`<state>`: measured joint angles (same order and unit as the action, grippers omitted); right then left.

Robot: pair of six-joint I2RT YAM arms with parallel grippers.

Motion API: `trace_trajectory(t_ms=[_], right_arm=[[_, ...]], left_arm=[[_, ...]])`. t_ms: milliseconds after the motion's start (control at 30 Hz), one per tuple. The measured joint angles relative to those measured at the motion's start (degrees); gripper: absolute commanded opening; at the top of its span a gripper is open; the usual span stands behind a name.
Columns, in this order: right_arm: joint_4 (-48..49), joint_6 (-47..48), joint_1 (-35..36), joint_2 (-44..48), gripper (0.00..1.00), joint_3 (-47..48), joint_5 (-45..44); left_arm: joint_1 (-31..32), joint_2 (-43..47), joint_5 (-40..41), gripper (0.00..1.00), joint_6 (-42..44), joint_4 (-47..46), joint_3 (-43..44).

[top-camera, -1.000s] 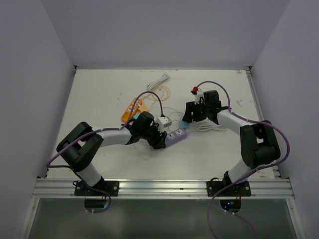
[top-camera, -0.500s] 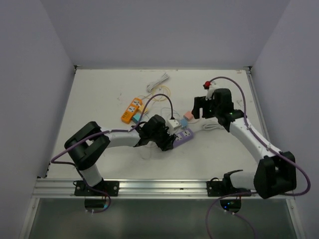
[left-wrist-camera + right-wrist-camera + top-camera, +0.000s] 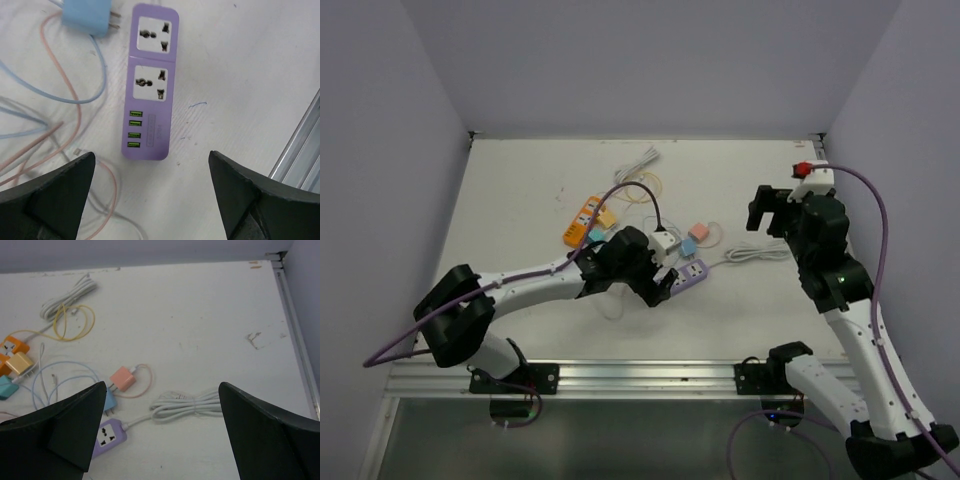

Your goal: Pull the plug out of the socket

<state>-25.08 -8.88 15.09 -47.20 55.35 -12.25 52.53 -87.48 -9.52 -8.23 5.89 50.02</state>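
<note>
The left gripper (image 3: 151, 156) hangs low over the middle of the bench with its jaws spread wide and nothing between them. The purple power strip (image 3: 150, 85) lies flat beneath it, and both of its sockets are bare. The blue plug (image 3: 87, 17) lies loose on the bench just beside the strip's far end, its prongs in the open and not touching the strip. A pink plug (image 3: 123, 379) sits just beyond it. The right gripper (image 3: 162, 385) is raised above the right side of the bench, its jaws also spread and holding nothing. A coiled white cable (image 3: 187, 404) lies toward the right edge, joined to the strip by its cord. An orange power strip (image 3: 585, 220) lies left of centre.
</note>
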Motion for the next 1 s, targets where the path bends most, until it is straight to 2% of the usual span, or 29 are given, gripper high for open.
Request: trace_trajectory(t_ms=[133,433,633,767,1000], right_arm=[[-4.0,0.0,0.0,3.9,0.99,5.0,-3.9],[-13.8,1.5,0.0,11.1,0.99,15.2,-12.0],[-17.7,7.0,0.0,16.0,0.99,18.5,-12.8],[-17.8,11.5,0.0,20.0,0.99,19.5,-14.1],[-15.3,18.0,0.0,24.9,0.99,18.6,-16.8]], left_arm=[[0.1,7.2,6.1,1.0,-0.6,7.1,5.2],[0.0,27.2,31.7,1.0,-2.2,22.0,22.9],[0.0,41.5,45.9,1.0,-3.4,27.4,27.6],[0.0,46.4,52.3,1.0,-3.7,30.3,30.4],[0.0,50.8,59.6,1.0,-3.7,33.0,30.3]])
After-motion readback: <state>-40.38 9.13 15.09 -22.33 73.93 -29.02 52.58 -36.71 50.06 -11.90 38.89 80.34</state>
